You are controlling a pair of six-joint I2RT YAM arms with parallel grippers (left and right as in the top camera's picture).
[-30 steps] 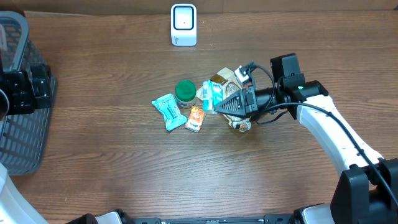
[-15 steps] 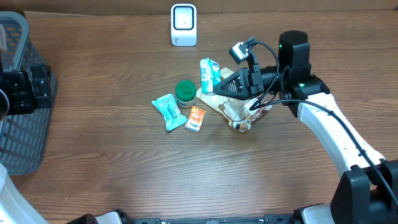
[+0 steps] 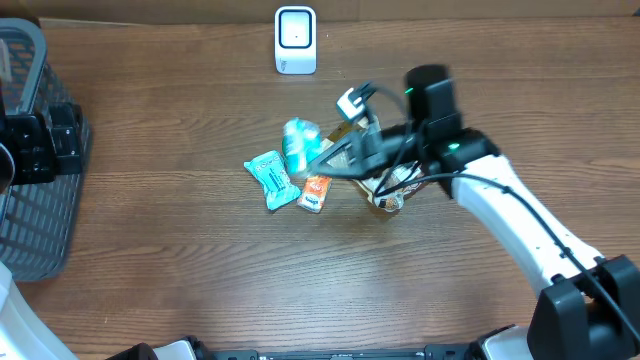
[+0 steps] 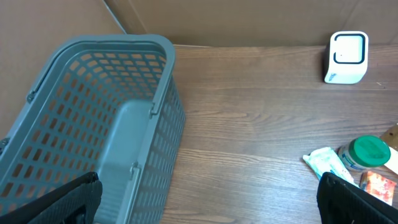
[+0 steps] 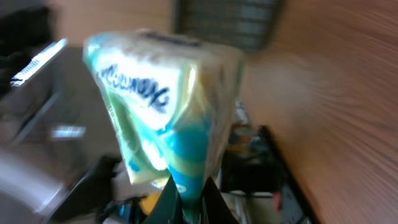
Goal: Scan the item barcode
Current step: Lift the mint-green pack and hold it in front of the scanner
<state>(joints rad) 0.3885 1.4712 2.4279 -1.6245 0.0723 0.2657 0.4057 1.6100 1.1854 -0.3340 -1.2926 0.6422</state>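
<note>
A white and teal packet point(image 5: 168, 112) with blue lettering, the item, is pinched by its bottom edge in my right gripper point(image 5: 189, 200), which is shut on it. In the overhead view the packet point(image 3: 298, 138) is blurred and hangs above the pile of goods at mid-table, with the right gripper point(image 3: 325, 155) just to the right of it. The white barcode scanner point(image 3: 296, 40) stands at the table's far edge, well beyond the packet; it also shows in the left wrist view point(image 4: 346, 57). My left gripper point(image 4: 214, 208) is open and empty beside the basket.
A grey mesh basket point(image 4: 93, 124) stands at the table's left edge point(image 3: 30, 150). On the table lie a teal pouch point(image 3: 268, 178), a small orange packet point(image 3: 317, 190) and a crumpled cream bag point(image 3: 385, 192). A green-lidded jar point(image 4: 367, 152) stands among them.
The right arm has lifted the packet off the pile and then swung it left, over the green-lidded jar. The left arm has stayed still.
</note>
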